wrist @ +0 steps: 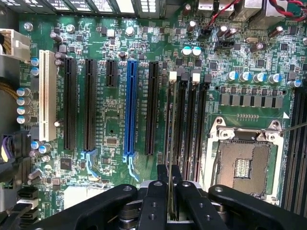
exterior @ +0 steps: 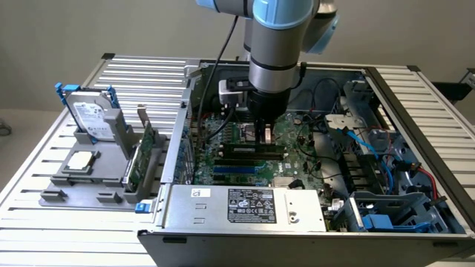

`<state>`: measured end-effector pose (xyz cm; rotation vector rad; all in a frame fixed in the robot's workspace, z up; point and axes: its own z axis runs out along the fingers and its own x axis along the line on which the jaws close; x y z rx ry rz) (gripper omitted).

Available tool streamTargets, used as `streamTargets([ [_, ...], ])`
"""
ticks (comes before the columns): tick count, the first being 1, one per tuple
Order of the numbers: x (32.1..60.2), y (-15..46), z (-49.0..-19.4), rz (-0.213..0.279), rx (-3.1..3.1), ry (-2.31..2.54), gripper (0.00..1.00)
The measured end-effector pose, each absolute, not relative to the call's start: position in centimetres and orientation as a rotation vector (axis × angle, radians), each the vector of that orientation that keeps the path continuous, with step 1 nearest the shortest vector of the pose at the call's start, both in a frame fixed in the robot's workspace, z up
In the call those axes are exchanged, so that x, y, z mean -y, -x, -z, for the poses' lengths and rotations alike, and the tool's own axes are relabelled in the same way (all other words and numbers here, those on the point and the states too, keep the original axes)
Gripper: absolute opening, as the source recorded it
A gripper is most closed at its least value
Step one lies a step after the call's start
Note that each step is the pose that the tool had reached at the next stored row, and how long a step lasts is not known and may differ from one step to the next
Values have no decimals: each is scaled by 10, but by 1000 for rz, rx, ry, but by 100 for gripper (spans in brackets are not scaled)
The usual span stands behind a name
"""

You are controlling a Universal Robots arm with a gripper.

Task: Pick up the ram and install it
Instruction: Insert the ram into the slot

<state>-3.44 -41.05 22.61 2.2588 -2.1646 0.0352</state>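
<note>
The ram (wrist: 170,129) appears edge-on in the wrist view as a thin green stick running along the first of the black memory slots (wrist: 192,124), beside the CPU socket (wrist: 244,165). My gripper (wrist: 170,168) is shut on the stick's upper edge, with one black finger (wrist: 162,179) on each side of it. In the exterior view the gripper (exterior: 261,133) reaches straight down into the open computer case. There the ram (exterior: 252,148) lies level at the memory slots on the motherboard (exterior: 297,161). Whether it is fully seated I cannot tell.
A blue expansion slot (wrist: 129,110) and black ones lie beside the memory slots. The power supply (exterior: 245,206) and blue drive cages (exterior: 386,219) fill the case's near side. At the exterior view's left, a grey fixture (exterior: 82,183) holds a hard drive (exterior: 93,119), a processor (exterior: 80,161) and a green card (exterior: 141,153).
</note>
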Motion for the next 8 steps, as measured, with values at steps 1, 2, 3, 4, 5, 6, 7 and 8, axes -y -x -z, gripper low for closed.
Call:
streamTargets([
  [1, 410, 34, -226, -35, 2164, -2259, 14],
  [2, 410, 34, -226, -36, 2164, -2260, 14],
  [3, 410, 35, -226, -36, 2164, -2260, 14],
  [4, 410, 35, -226, -36, 2164, -2260, 14],
  [5, 410, 35, -225, -36, 2164, -2260, 14],
  [6, 410, 35, -225, -36, 2164, -2260, 14],
  [7, 410, 35, -225, -36, 2164, -2260, 14],
  [8, 410, 35, -224, -36, 2164, -2260, 14],
])
